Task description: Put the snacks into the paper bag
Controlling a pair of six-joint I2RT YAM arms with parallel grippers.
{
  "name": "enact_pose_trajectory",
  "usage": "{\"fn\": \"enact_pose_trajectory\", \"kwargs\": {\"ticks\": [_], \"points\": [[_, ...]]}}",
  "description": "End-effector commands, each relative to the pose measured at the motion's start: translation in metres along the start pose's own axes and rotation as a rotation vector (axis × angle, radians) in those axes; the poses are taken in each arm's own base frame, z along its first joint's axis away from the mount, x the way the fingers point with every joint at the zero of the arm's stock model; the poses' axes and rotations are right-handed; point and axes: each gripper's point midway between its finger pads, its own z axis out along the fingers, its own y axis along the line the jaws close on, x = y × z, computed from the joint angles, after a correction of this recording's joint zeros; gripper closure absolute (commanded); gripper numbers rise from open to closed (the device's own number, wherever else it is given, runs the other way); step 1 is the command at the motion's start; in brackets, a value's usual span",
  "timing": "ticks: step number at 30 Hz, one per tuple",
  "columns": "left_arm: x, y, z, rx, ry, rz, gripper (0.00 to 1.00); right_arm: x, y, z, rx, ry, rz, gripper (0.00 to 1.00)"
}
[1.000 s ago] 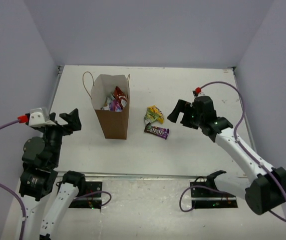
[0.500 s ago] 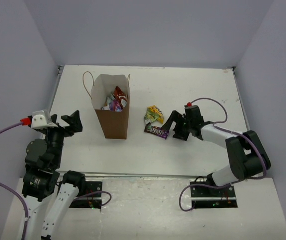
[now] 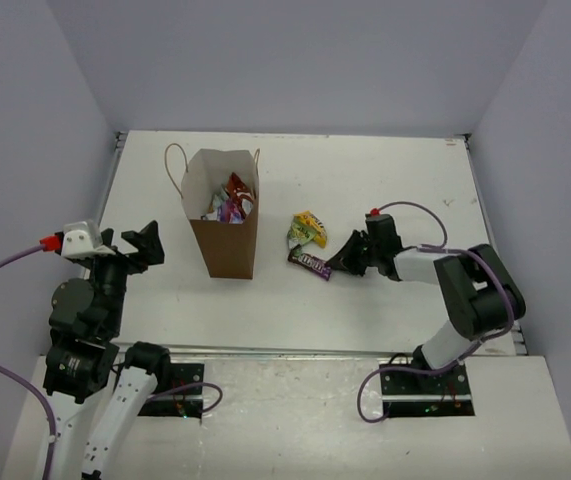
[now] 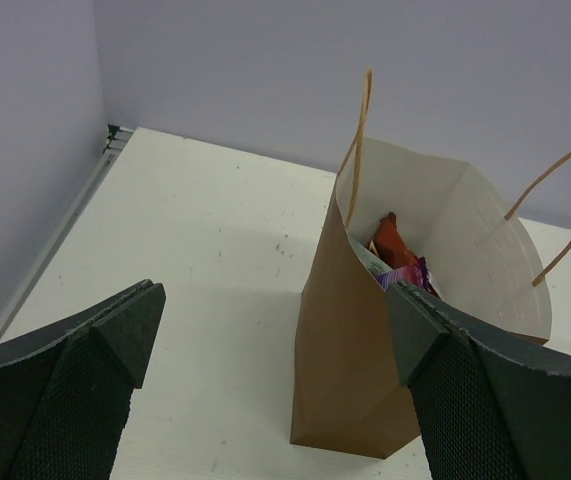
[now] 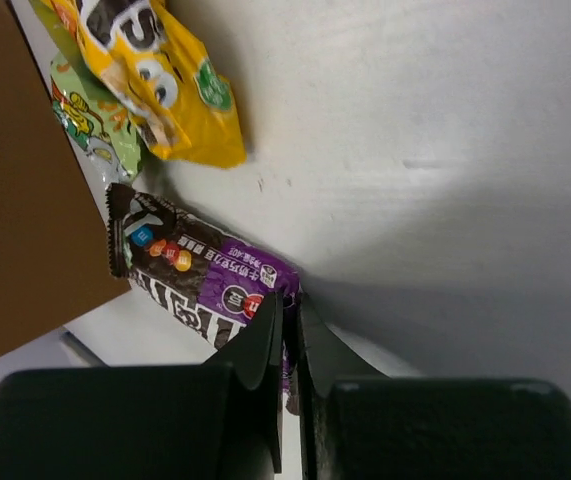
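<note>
The brown paper bag (image 3: 223,240) stands upright at centre-left with several snacks (image 3: 230,200) inside; the left wrist view shows the paper bag (image 4: 360,350) and red and purple packets (image 4: 397,258) in it. On the table to its right lie a purple and dark brown candy packet (image 3: 312,263) and a yellow packet (image 3: 309,229). My right gripper (image 3: 337,262) sits low at the candy packet's right end. In the right wrist view the right gripper (image 5: 290,300) is shut on the edge of the purple candy packet (image 5: 190,275). My left gripper (image 3: 135,245) hangs open left of the bag, holding nothing.
In the right wrist view a yellow packet (image 5: 155,70) overlaps a green packet (image 5: 90,120) just beyond the candy, and the bag's brown wall (image 5: 15,200) stands close behind them. Grey walls enclose the white table (image 3: 385,170) on three sides.
My right arm dropped and reached left to the purple candy packet, and its jaws went from open to shut on the packet's end. The left arm barely moved.
</note>
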Motion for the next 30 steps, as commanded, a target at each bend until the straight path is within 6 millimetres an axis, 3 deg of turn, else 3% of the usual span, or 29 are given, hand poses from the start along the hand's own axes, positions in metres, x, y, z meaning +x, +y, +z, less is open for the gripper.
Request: {"fn": "enact_pose_trajectory", "kwargs": {"ticks": [1,2,3,5,9,11,12,14,15,19,25,26,28,29,30], "points": [[-0.008,-0.001,0.003,0.001,-0.039,0.000,0.00,0.001,0.005,-0.033,-0.019,-0.090,-0.055,1.00],[-0.008,-0.001,0.003,0.002,-0.037,0.002,0.00,-0.001,0.013,-0.046,-0.041,-0.125,-0.082,1.00],[-0.007,-0.001,0.003,0.002,-0.037,0.001,0.00,-0.004,0.038,-0.072,-0.101,-0.188,-0.173,1.00],[-0.007,-0.002,0.004,0.007,-0.038,0.002,0.00,0.010,0.070,-0.097,-0.134,-0.213,-0.321,1.00],[-0.004,-0.004,0.006,0.019,-0.024,0.005,0.00,0.015,0.145,-0.174,-0.277,-0.328,-0.482,1.00],[-0.004,-0.005,0.006,0.022,-0.022,0.005,0.00,0.023,0.165,-0.195,-0.325,-0.320,-0.524,1.00],[-0.004,-0.004,0.006,0.019,-0.023,0.004,0.00,0.018,0.188,-0.215,-0.375,-0.347,-0.541,1.00],[-0.003,-0.004,0.006,0.019,-0.021,0.006,0.00,0.024,0.205,-0.223,-0.401,-0.313,-0.571,1.00],[-0.003,-0.004,0.006,0.018,-0.020,0.005,0.00,0.021,0.226,-0.240,-0.443,-0.332,-0.587,1.00],[-0.003,-0.004,0.006,0.017,-0.019,0.005,0.00,0.021,0.270,-0.251,-0.488,-0.318,-0.661,1.00],[-0.001,-0.005,0.008,0.017,-0.008,0.008,0.00,0.004,0.328,-0.245,-0.510,-0.326,-0.717,1.00],[0.000,-0.005,0.008,0.017,-0.008,0.008,0.00,-0.001,0.344,-0.257,-0.538,-0.350,-0.723,1.00],[-0.002,-0.004,0.007,0.017,-0.013,0.007,0.00,-0.006,0.357,-0.245,-0.530,-0.344,-0.729,1.00],[-0.001,-0.004,0.008,0.015,-0.010,0.008,0.00,-0.011,0.374,-0.259,-0.562,-0.367,-0.737,1.00],[-0.001,-0.004,0.008,0.015,-0.012,0.007,0.00,-0.015,0.379,-0.242,-0.541,-0.350,-0.739,0.97]]}}
